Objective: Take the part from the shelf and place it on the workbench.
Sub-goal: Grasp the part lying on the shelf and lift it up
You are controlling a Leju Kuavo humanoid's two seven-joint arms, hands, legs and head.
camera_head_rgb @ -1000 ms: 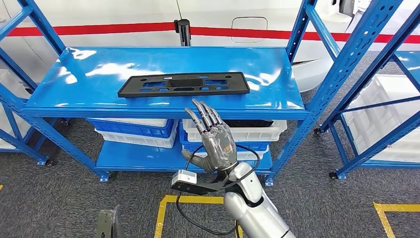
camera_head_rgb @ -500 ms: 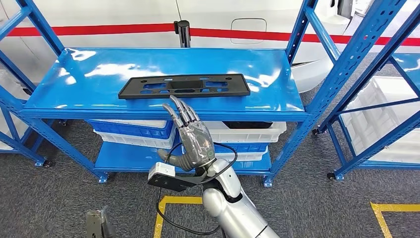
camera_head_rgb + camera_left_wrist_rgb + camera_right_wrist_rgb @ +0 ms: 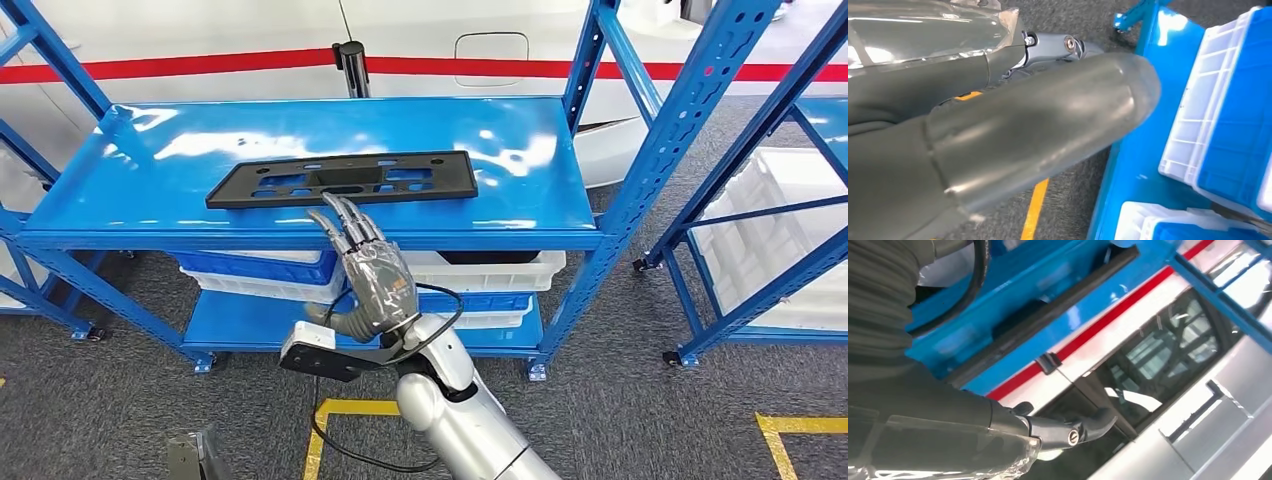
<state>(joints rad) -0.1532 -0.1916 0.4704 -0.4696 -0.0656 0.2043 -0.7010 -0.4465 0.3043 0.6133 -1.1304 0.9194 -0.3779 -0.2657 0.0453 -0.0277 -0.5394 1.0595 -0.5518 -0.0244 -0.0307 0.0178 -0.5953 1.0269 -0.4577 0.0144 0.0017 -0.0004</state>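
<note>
On the glossy blue shelf (image 3: 120,205) the flat black part (image 3: 340,178) lies ungripped; the right hand (image 3: 370,275), fingers extended and empty, risks skidding it rearward.

Silver right arm (image 3: 455,420) raised forward. Its grey many-fingered right hand (image 3: 375,280) is empty, fingers (image 3: 345,222) extended and slightly apart.

1. The part (image 3: 342,178) is a long, flat, black plastic panel with rectangular cutouts and small holes along it.
2. It lies flat on the top level of the blue shelf (image 3: 520,140), roughly lengthwise, near the front edge and about midway across.
</note>
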